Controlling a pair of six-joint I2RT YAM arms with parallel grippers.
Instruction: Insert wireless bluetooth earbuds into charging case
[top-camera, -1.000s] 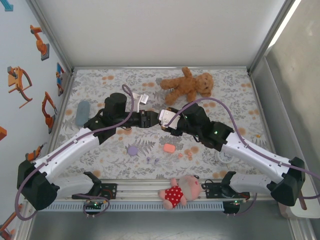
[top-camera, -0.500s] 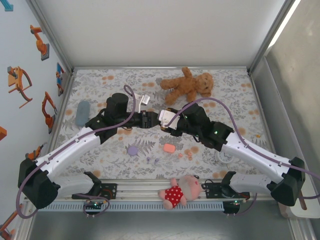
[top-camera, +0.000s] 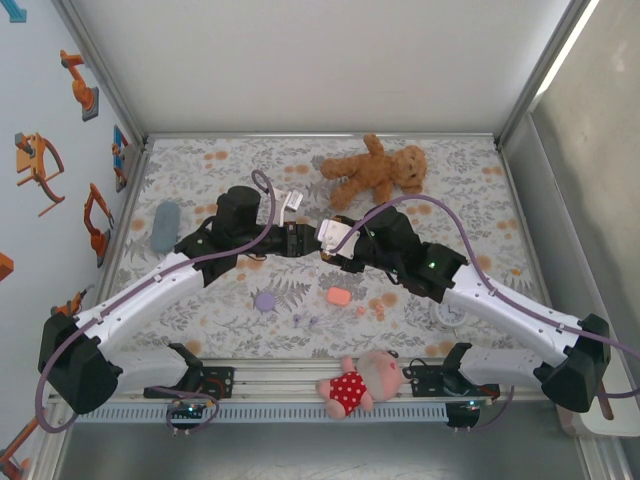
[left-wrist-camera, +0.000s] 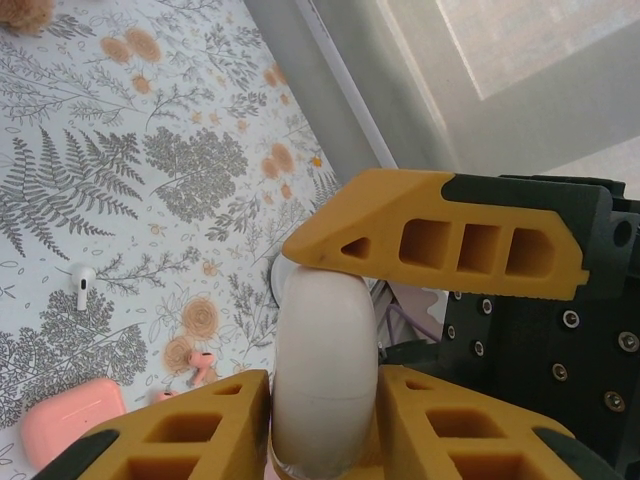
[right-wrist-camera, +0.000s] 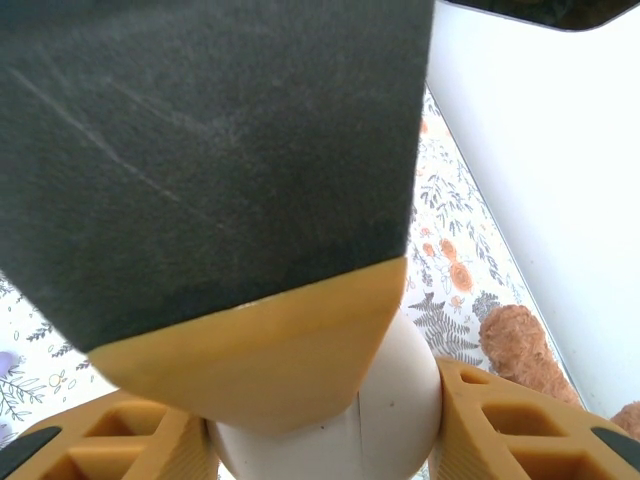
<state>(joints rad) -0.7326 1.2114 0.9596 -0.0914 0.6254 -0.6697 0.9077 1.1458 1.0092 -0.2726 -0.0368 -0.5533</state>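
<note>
The white case (left-wrist-camera: 325, 330) in the left gripper (left-wrist-camera: 325, 385) is cut off below. Its finger (left-wrist-camera: 250, 395) partly hides a coral case (left-wrist-camera: 62, 425).

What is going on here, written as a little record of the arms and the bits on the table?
left gripper: shut on the white case
right gripper: shut on the same case
white case: held by both grippers
coral case: lying closed on the table
lilac case: left of the coral case
lilac earbuds: loose, near the front edge
orange-pink earbuds: loose, right of the coral case
soft toys: brown teddy at the back, pink doll at the front rail
</note>
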